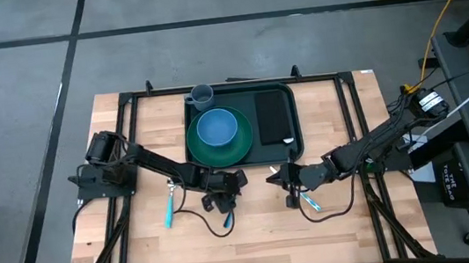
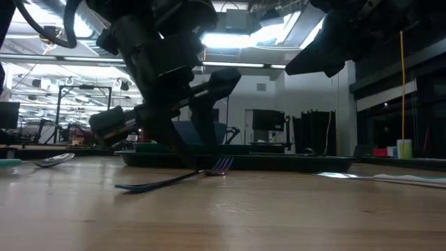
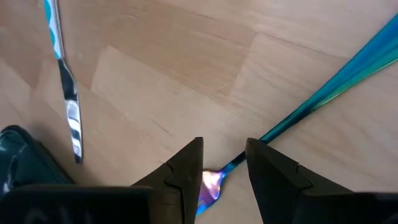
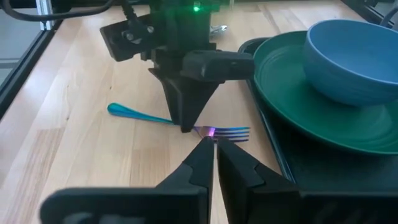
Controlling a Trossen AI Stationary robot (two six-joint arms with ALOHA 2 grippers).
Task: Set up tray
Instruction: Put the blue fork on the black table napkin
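Observation:
A fork with a teal handle and iridescent tines lies on the wooden table, just in front of the dark green tray. My left gripper is open and points steeply down, one finger on each side of the fork's neck. My right gripper hovers shut and empty a short way to the right of the fork's tines. The tray holds a green plate with a blue bowl on it, a grey-blue cup and a flat black rectangle. My left gripper's fingers stand astride the fork's neck, coming from above and lying across the fork. The fork lies flat on the table. Whether a fingertip touches the shaft, I cannot tell.
A spoon with a teal handle lies on the table to the left of my left gripper. Another teal-handled utensil lies beneath my right arm. A dark frame runs along the table's sides and back. Bare wood lies along the near edge.

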